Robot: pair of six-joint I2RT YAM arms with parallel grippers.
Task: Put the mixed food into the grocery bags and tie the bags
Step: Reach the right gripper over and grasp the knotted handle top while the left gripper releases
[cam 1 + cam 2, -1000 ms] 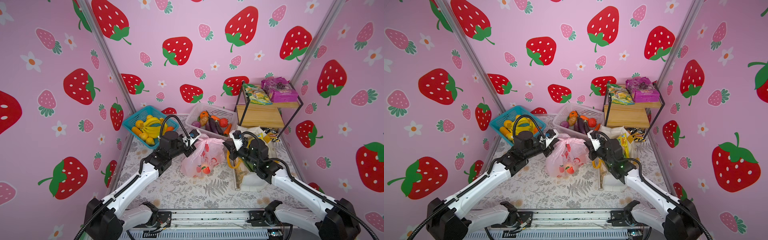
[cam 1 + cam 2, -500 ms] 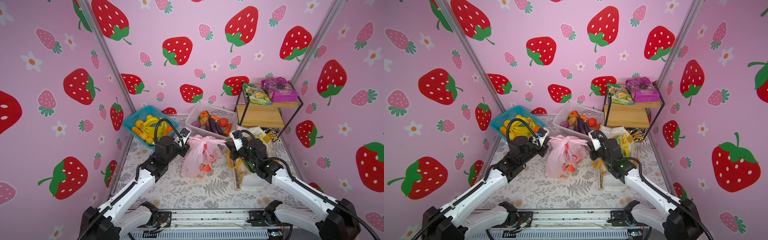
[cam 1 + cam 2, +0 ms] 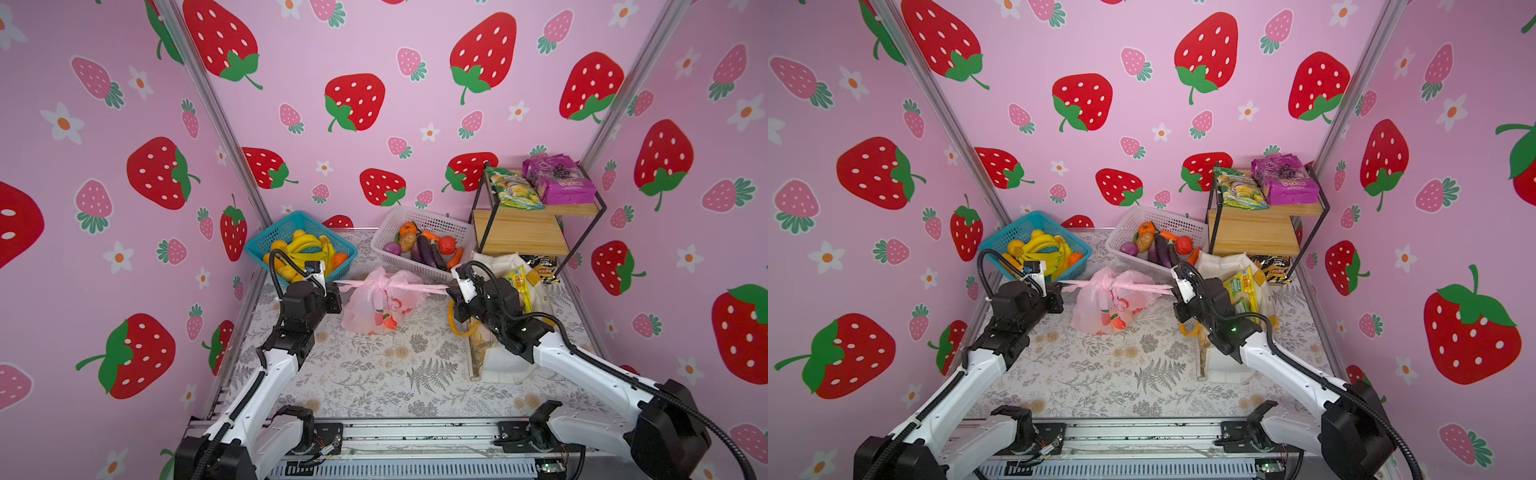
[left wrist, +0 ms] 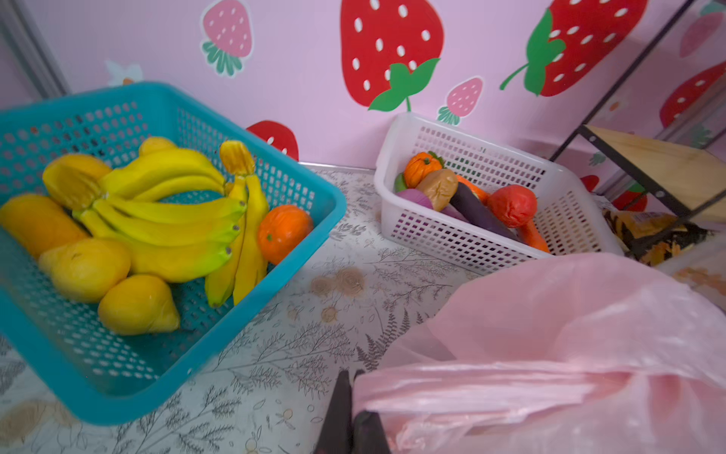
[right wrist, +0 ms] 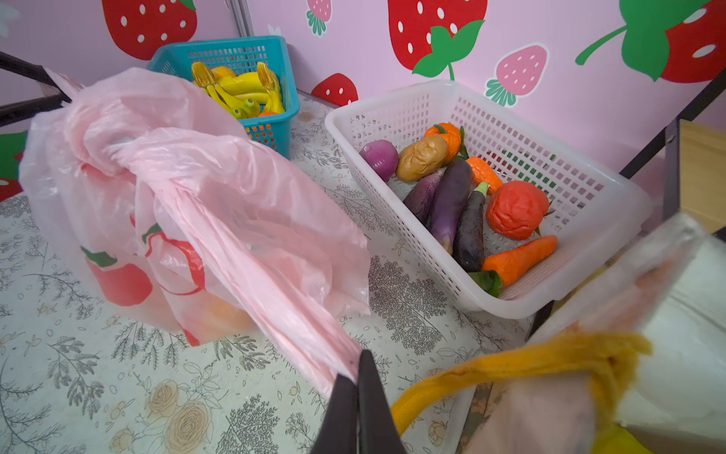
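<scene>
the thin translucent pink plastic bag with red fruit prints (image 3: 370, 309) sits on the floral table cover (image 3: 374, 374) between the arms. left gripper (image 3: 335, 286) and right gripper (image 3: 449, 289) each clench one of its handles (image 3: 428, 286), stretched taut in opposite directions, seemingly to cinch the knot (image 3: 384, 282).

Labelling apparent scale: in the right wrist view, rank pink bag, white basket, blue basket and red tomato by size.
Largest: pink bag and white basket: alike, bag nearer, so unranked.
Then blue basket, partly hidden.
Smallest: red tomato.
</scene>
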